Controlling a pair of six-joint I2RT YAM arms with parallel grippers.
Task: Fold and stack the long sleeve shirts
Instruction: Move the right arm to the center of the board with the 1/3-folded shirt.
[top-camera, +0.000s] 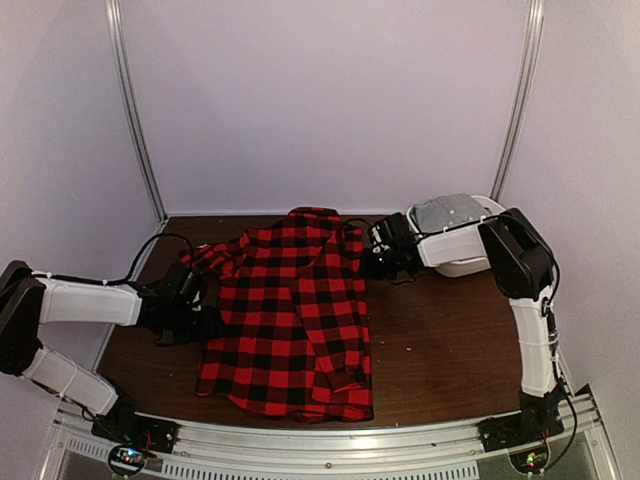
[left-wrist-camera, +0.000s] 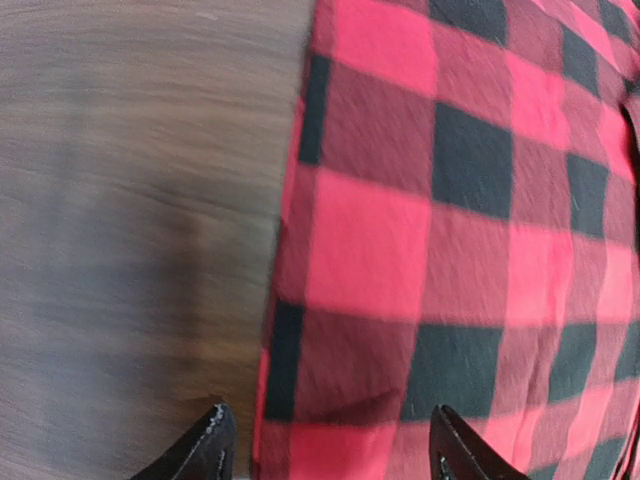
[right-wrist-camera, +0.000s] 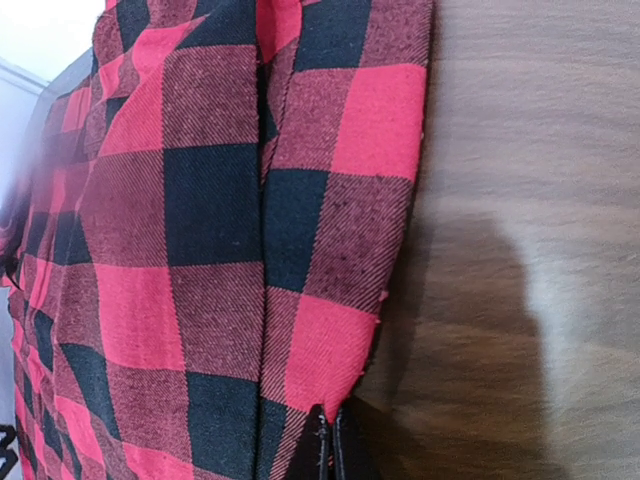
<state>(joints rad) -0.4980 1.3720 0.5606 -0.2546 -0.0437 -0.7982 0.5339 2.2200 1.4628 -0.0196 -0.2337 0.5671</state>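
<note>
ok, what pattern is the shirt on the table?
The shirt is red-and-black buffalo check, sharpest in the right wrist view.

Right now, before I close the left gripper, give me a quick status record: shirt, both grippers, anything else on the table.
shirt: red-and-black check, spread mid-table, collar at far end
left gripper: open, straddling the shirt's left edge
right gripper: shut, seemingly pinching the shirt's right edge near the collar end
white container: far right corner, apart from the shirt
table: brown wood
</note>
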